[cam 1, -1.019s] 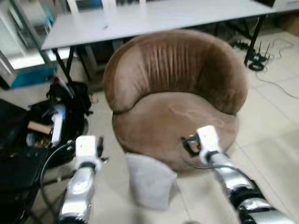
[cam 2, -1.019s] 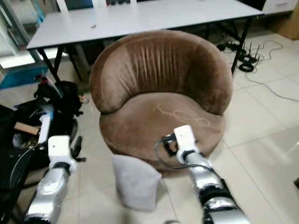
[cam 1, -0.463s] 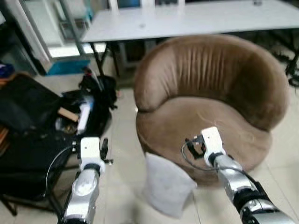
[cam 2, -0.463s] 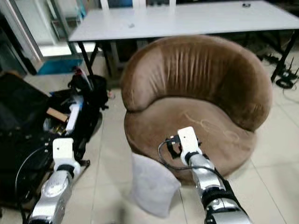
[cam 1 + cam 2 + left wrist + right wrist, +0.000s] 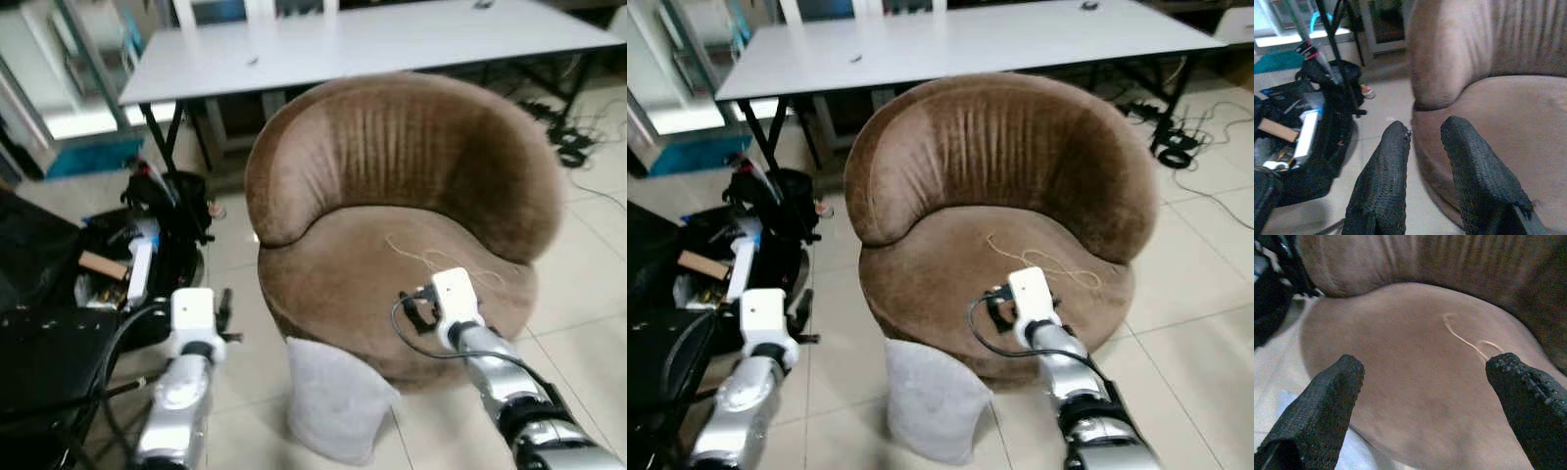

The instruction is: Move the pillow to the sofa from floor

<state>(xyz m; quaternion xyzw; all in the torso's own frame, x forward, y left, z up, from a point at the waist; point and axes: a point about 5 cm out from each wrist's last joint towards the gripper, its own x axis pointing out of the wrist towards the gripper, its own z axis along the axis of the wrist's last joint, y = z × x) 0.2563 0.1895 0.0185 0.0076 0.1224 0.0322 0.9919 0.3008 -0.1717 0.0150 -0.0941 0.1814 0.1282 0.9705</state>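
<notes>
Apparently, the grey pillow [image 5: 336, 399] is soft and light, so it is best pinched at its upper edge. It stands on the floor [image 5: 578, 294], leaned against the front of the brown sofa [image 5: 402, 211]. The right tool [image 5: 1430, 396], fingers wide apart, hovers over the sofa seat; the left tool [image 5: 1425, 161], fingers slightly apart, is beside it.

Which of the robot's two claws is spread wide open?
The right gripper, held over the brown sofa seat, has its fingers far apart. The left gripper, out over the floor beside the sofa, has only a narrow gap.
</notes>
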